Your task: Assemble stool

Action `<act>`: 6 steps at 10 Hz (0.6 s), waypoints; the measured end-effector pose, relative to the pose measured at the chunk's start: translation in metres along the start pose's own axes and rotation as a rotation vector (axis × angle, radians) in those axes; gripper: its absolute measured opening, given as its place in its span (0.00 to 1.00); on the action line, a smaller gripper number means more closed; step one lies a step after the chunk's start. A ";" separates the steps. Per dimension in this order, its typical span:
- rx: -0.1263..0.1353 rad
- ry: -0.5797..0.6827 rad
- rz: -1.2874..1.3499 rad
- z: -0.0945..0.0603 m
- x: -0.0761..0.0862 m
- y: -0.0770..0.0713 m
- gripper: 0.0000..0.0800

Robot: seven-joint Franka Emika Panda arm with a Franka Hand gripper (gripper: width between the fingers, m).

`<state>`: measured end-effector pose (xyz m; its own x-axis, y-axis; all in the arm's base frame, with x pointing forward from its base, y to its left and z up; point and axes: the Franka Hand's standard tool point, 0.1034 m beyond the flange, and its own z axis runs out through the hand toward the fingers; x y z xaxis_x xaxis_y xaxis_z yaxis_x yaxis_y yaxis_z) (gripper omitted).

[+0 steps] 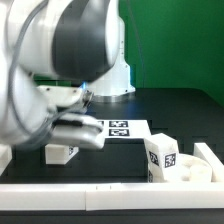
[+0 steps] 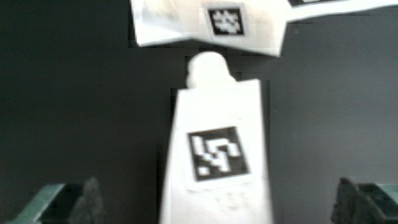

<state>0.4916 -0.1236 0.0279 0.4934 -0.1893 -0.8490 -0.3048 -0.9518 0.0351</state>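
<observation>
rail (image 1: 100, 190): along the worktop's (image 1: 170, 105) near edge.
gripper (image 2: 217, 200): wide open, empty, straddling the stool leg (image 2: 217, 140).
stool leg: flat on the worktop, touching neither finger.
second leg (image 1: 160, 157): upright, exterior view's right.
marker board (image 1: 120, 128): farther back.

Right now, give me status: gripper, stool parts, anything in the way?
Gripper open over a leg. Leg flat on table, ungripped. White tagged piece just beyond its peg end.

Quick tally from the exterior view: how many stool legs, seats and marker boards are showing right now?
Stool legs: 2 (one lying, one upright)
Seat: 1
Marker board: 1
Total: 4
</observation>
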 end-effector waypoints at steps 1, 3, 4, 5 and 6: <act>0.016 -0.028 0.047 0.003 0.006 -0.001 0.81; 0.016 -0.020 0.045 0.002 0.007 0.000 0.81; 0.019 -0.035 0.059 0.007 0.008 0.002 0.81; 0.016 -0.036 0.060 0.012 0.010 0.001 0.81; 0.009 -0.032 0.067 0.018 0.011 -0.002 0.81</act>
<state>0.4828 -0.1192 0.0084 0.4456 -0.2445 -0.8612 -0.3438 -0.9349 0.0876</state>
